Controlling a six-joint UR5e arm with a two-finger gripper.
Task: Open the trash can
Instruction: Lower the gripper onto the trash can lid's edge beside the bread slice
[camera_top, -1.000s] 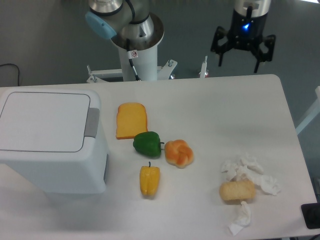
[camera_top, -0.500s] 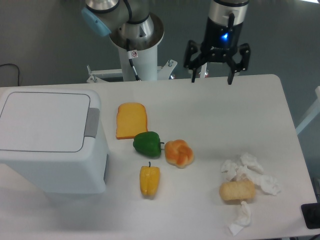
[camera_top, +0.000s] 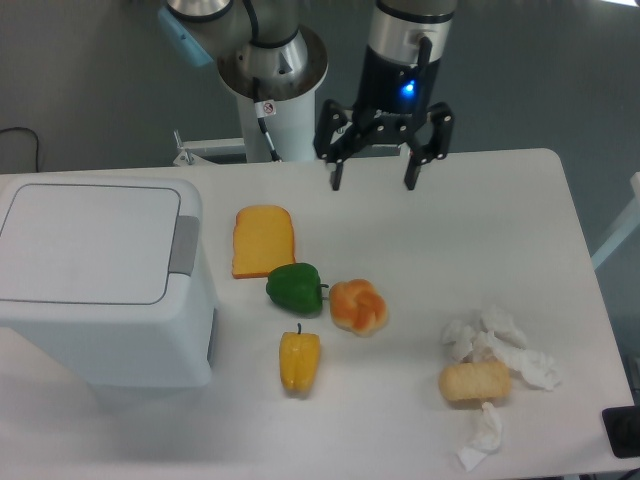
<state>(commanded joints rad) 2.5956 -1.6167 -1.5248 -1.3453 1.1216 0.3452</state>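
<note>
The trash can (camera_top: 100, 290) is a large white boxy bin at the table's left side. Its flat white lid (camera_top: 85, 243) lies closed, with a grey push bar (camera_top: 183, 244) along the right edge. My gripper (camera_top: 372, 183) hangs open over the back of the table, well to the right of the bin and above the foods. Nothing is between its black fingers (camera_top: 335, 170).
A yellow slice of bread (camera_top: 263, 240), a green pepper (camera_top: 295, 287), a yellow pepper (camera_top: 299, 360) and a bun (camera_top: 358, 306) lie right of the bin. A bread roll (camera_top: 474, 380) sits among crumpled tissues (camera_top: 500, 345) at the front right. The robot base (camera_top: 272, 90) stands behind the table.
My gripper has moved left and slightly higher, from beyond the table's back right toward the middle of the back edge. It stays open. The bin and foods have not moved.
</note>
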